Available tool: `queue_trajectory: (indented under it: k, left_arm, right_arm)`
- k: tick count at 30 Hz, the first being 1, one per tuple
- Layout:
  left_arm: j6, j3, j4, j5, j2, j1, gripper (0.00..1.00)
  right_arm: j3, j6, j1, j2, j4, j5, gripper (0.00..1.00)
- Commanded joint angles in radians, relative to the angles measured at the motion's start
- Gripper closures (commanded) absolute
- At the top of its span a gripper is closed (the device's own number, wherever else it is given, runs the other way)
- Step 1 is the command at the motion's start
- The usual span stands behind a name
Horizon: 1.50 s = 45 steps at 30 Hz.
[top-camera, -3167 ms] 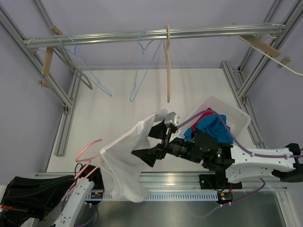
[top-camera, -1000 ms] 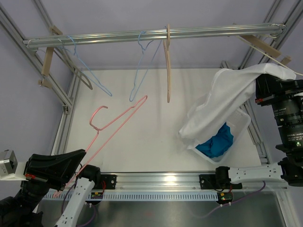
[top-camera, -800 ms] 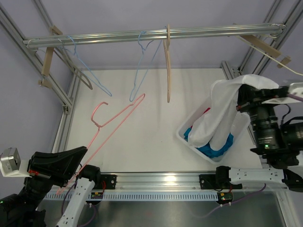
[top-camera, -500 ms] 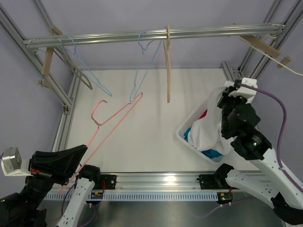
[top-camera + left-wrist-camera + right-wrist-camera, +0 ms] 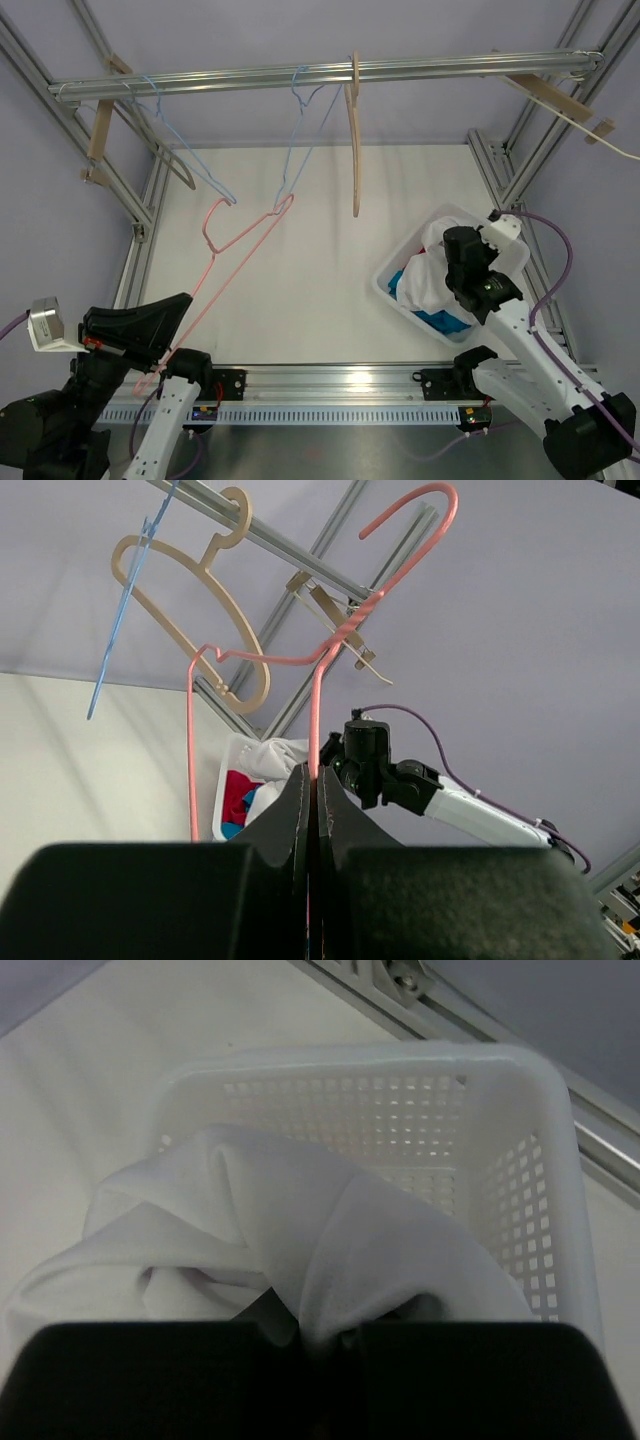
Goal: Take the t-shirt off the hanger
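- T-shirt [image 5: 428, 268], top view: white, off the hanger, crumpled into a soft heap inside white basket [image 5: 392, 292] at the table's right side, lying over blue cloth [image 5: 445, 320].
- Right gripper [image 5: 452, 282] is down in the basket on the heap; cannot tell its grip from this angle.
- Pink hanger [image 5: 262, 234] is bare and slants up across the table from left gripper [image 5: 166, 345] at near left, one shoulder corner farthest from the arm.
- Left wrist view: fingers [image 5: 290, 815] are pressed together, clamped on pink hanger [image 5: 316, 710] wire, hook up top.
- T-shirt [image 5: 278, 752] shows as a small white lump in basket [image 5: 226, 775] well away, red cloth [image 5: 237, 785] beside it, right gripper [image 5: 335, 755] at it.
- Right wrist view: T-shirt [image 5: 330, 1230] fills the middle with plain white rounded folds, bunched up in front of the perforated basket [image 5: 400, 1110] wall.
- Right gripper [image 5: 312, 1345] has its fingers closed, pinching a fold of the T-shirt.
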Motion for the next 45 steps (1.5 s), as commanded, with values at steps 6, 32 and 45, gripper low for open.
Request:
queue_trajectory:
  k: [6,32,45]
  left_arm:
    - [0.043,-0.052,0.048,-0.059,0.015,0.031,1.00]
    - [0.111,0.092,0.157,-0.270,0.331,0.056,1.00]
    - [0.063,0.089,0.396,-0.240,0.596,0.054,1.00]
  right_arm:
    - [-0.134,0.221,-0.222,0.088,0.127,-0.280,0.98]
    - [0.196,0.008,-0.234,-0.496,-0.186,-0.543,0.01]
    - [0.130,0.006,-0.234,-0.553,-0.146,-0.805,0.01]
